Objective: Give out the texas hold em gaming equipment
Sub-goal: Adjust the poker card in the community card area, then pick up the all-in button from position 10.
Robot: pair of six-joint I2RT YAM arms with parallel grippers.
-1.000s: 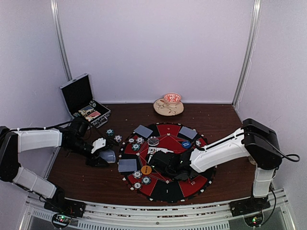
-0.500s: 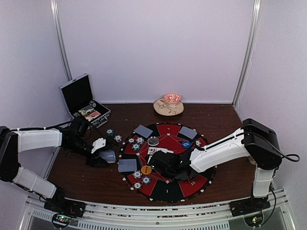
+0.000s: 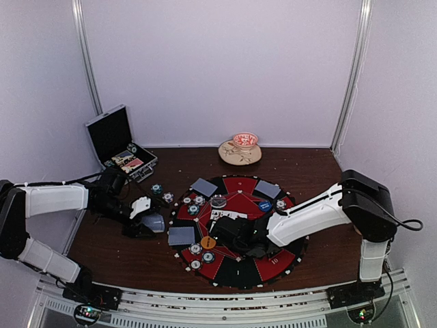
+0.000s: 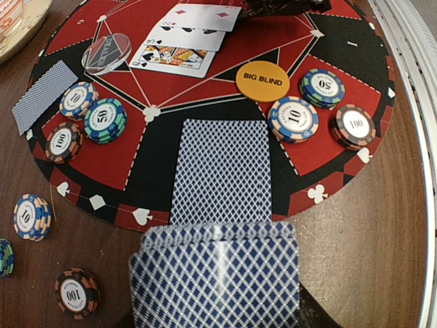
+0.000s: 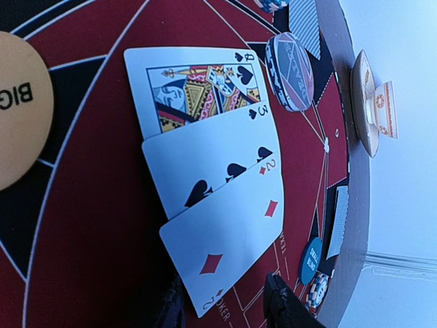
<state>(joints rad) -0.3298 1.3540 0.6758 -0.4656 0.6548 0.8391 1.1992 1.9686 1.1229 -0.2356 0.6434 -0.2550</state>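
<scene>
Blue-backed deck (image 4: 215, 277) fanned, pinched in left gripper (image 3: 145, 220), just off the mat (image 4: 362, 68). Right gripper (image 5: 225, 309) spread astride the two of diamonds (image 5: 222, 253) at mat centre. Closing could drag it, disturbing the overlapped three of spades (image 5: 212, 164) and queen (image 5: 198, 89).

On a dark wooden table (image 3: 321, 171) are laid a round red-and-black mat (image 3: 240, 186), an open black case (image 3: 110, 135) (far left) and loose striped chips (image 3: 157, 188).
</scene>
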